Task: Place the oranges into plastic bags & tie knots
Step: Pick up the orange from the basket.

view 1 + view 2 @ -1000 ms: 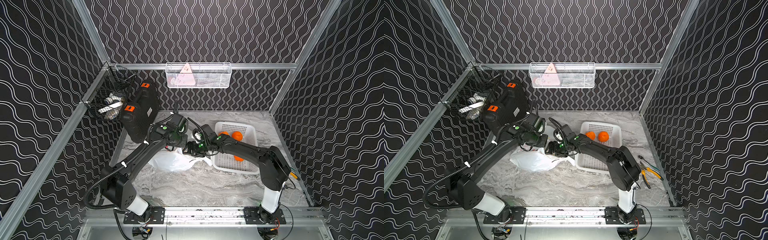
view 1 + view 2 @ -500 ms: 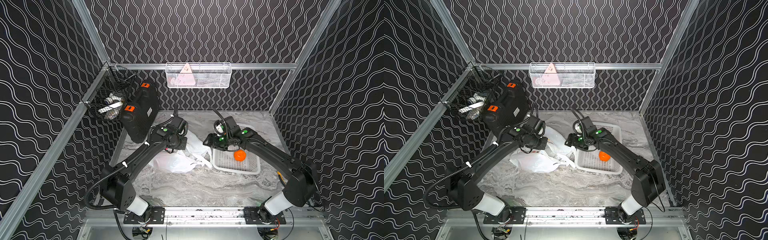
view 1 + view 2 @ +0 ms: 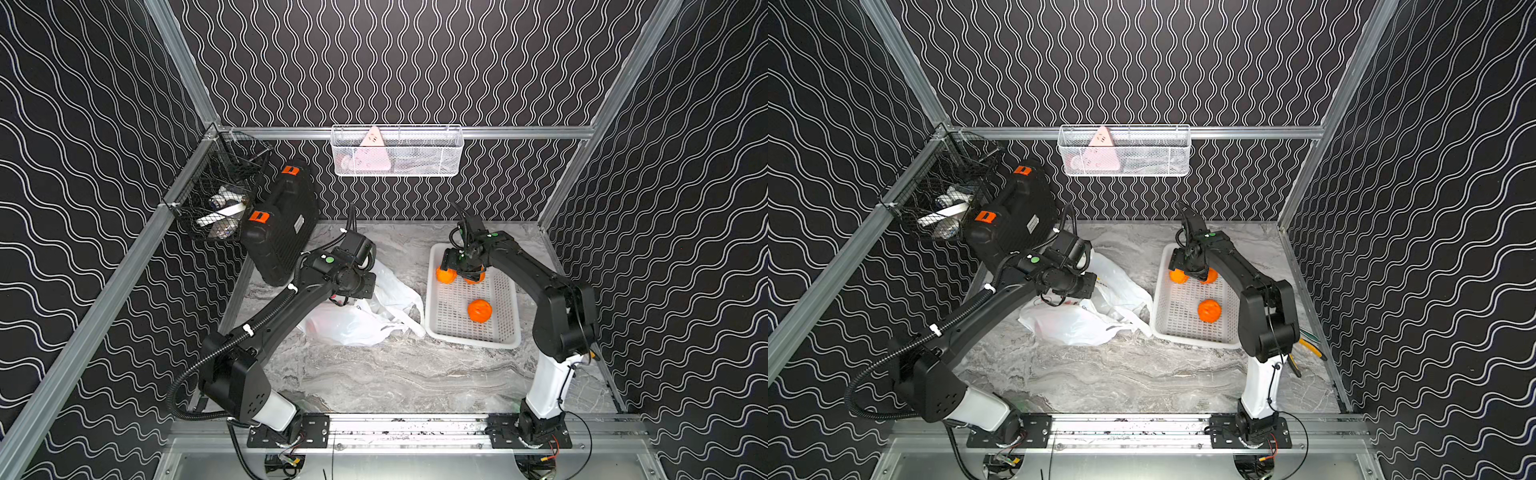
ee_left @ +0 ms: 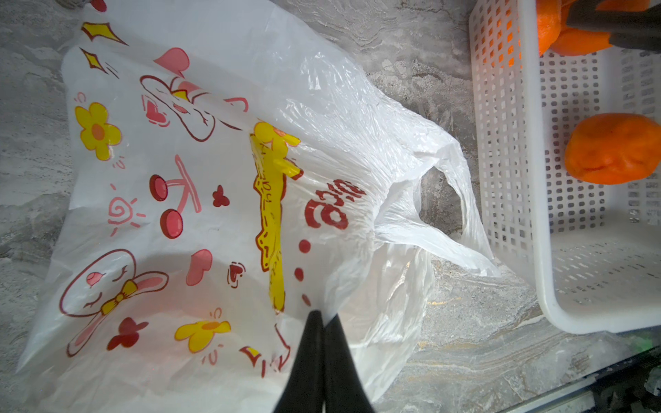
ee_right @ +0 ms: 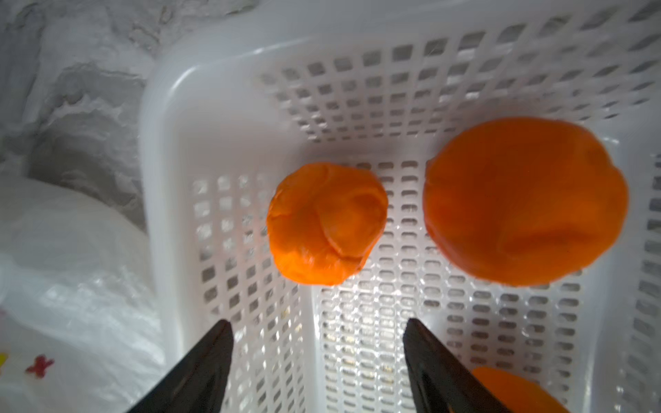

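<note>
Grey marble desk (image 3: 395,374) carries everything. Yellow-handled pliers (image 3: 1312,351) lie near its right edge, by the right arm. White printed bag (image 3: 353,328) lies crumpled mid-desk, just beside the basket (image 3: 473,338), mouth toward it. One handle loop (image 4: 443,200) hangs loose and untied, touching the basket wall. Left gripper (image 4: 322,316) is clenched on the bag film, which is tented up to its tips. One orange (image 3: 479,310) sits loose mid-basket. Two oranges (image 3: 444,275) sit at the far end, near each other. Right gripper (image 5: 317,321) hovers right over that pair, jaws spread, grasping nothing. Farther back, a black case (image 3: 282,232) leans at the left wall. Black wire basket (image 3: 216,199) hangs on the left rail, white wire basket (image 3: 397,151) on the back wall.
</note>
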`<state>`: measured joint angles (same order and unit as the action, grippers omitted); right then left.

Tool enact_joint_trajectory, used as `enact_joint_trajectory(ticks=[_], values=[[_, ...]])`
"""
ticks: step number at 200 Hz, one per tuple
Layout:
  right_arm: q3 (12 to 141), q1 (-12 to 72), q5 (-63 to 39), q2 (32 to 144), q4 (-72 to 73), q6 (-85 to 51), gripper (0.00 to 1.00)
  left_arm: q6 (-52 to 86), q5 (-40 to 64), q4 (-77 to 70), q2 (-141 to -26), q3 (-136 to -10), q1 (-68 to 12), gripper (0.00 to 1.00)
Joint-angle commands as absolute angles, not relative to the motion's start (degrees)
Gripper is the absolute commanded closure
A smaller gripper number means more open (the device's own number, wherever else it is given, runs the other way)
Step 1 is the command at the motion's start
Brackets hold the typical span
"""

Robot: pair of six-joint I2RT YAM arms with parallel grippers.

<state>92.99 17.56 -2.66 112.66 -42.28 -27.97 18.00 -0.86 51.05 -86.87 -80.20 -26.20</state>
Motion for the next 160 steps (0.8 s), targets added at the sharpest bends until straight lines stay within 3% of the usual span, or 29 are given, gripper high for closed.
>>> enact_joint_trajectory(ticks=[1, 49, 93, 127, 160], values=[[95.54, 16.86, -0.05, 115.56, -44.46, -28.17, 0.23, 17.69, -0.7, 50.89, -86.64, -80.77, -26.18, 1.0], [95.83, 16.52, -7.73, 120.53, -37.79, -29.12, 0.26, 17.58, -0.66, 51.23, -87.09, -81.33, -26.14, 1.0], [98.27, 16.51, -6.59, 122.33, -40.34, -27.84, 0.45, 17.06, -1.23, 51.59, -87.1, -81.74, -26.16, 1.0], [95.63, 16.45, -8.25, 112.9, -41.95, -26.33, 0.53, 17.05, -0.98, 51.42, -87.36, -82.0, -26.19, 1.0], [84.76, 18.64, -19.32, 99.03, -36.96, -29.8, 0.54, 17.05, -1.13, 50.98, -87.65, -82.39, -26.15, 1.0]])
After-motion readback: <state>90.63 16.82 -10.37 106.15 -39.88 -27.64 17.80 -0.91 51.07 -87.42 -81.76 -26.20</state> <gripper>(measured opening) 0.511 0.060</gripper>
